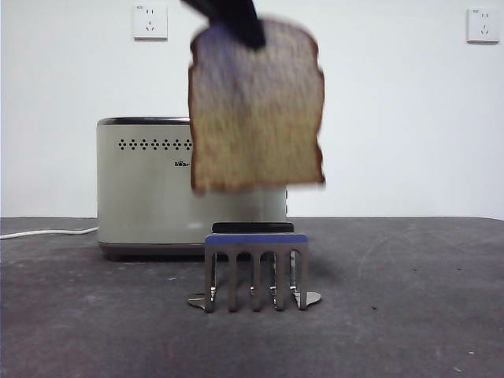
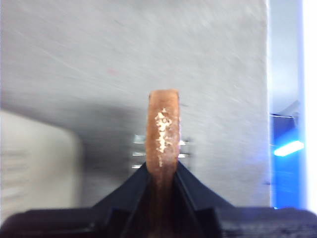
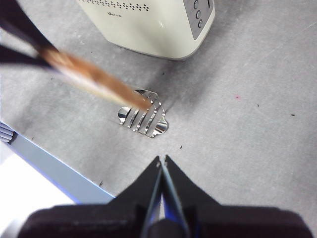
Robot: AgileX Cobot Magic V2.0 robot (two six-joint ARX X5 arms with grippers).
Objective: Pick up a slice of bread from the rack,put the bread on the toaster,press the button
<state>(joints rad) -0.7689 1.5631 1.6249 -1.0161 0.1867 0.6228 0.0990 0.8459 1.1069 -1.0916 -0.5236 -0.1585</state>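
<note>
Now the left tool (image 2: 162, 171) is clamped on the domed crust edge of the flat, speckled slice of bread (image 1: 256, 110), which hangs below it, clear above the shiny pronged rack (image 1: 256, 268). Behind stands the boxy cream toaster (image 1: 142, 189). Off to the side, the right tool (image 3: 162, 161) hovers, pressed together.

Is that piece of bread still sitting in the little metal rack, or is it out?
Out. The slice of bread hangs clear above the rack, pinched by the left end effector.
</note>
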